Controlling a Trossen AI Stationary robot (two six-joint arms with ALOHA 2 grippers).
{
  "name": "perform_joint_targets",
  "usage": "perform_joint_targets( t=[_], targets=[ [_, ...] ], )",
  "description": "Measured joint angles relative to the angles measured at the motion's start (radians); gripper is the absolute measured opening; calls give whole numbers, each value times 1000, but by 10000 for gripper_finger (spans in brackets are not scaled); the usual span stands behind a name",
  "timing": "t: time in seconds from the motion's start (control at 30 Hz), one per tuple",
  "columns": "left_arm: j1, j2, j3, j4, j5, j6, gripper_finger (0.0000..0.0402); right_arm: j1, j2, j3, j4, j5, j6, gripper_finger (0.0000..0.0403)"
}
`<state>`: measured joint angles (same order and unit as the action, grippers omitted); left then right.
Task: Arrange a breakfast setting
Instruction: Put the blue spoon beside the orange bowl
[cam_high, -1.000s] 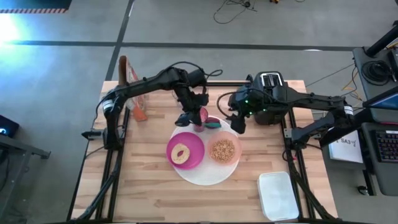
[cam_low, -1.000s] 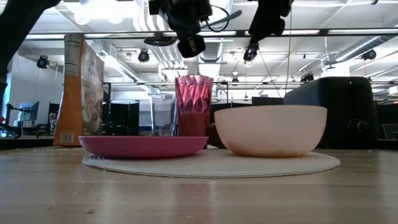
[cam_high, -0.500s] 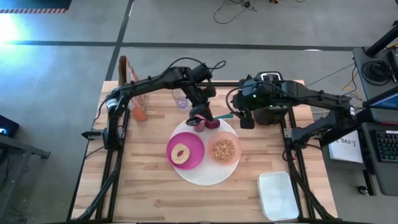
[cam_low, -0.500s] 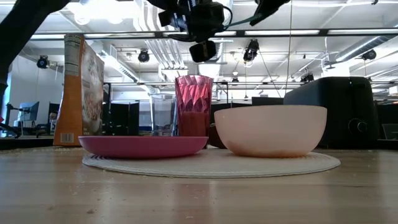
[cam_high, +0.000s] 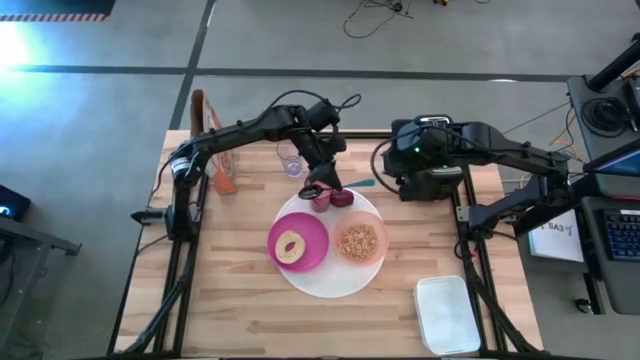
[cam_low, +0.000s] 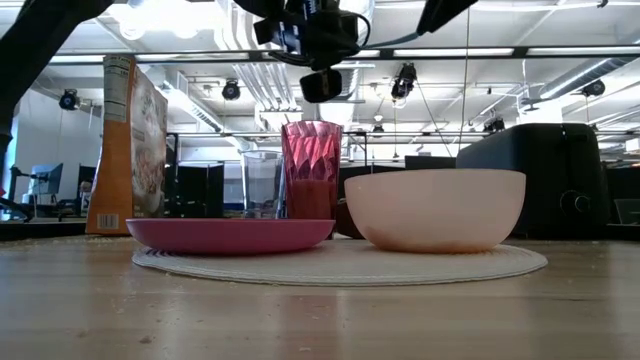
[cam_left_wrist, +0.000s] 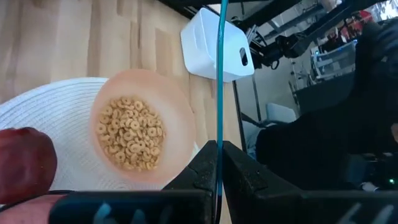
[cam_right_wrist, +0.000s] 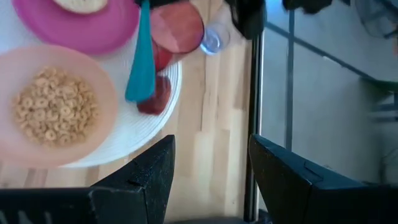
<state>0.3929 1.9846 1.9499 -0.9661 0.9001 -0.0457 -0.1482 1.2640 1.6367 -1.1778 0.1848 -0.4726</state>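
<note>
In the low view, the dark red round fruit (cam_low: 345, 222) is mostly hidden behind the pale pink bowl (cam_low: 436, 208). The thin teal spoon (cam_left_wrist: 220, 74) is cut off by the left wrist view's edge.

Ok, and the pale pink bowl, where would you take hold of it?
The pale pink bowl sits upright on the white plate, wide, round and holding cereal. So probably pinch its rim from straight above, on the side away from the magenta plate, which lies close on the other side.
</note>
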Motion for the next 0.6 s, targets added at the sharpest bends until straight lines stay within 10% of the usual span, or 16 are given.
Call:
perform_joint_targets(
  t=[0.6],
  targets=[
    [-4, -1, 0, 234, -54, -153, 0, 101, 116, -7, -22, 157, -11, 196]
  ],
)
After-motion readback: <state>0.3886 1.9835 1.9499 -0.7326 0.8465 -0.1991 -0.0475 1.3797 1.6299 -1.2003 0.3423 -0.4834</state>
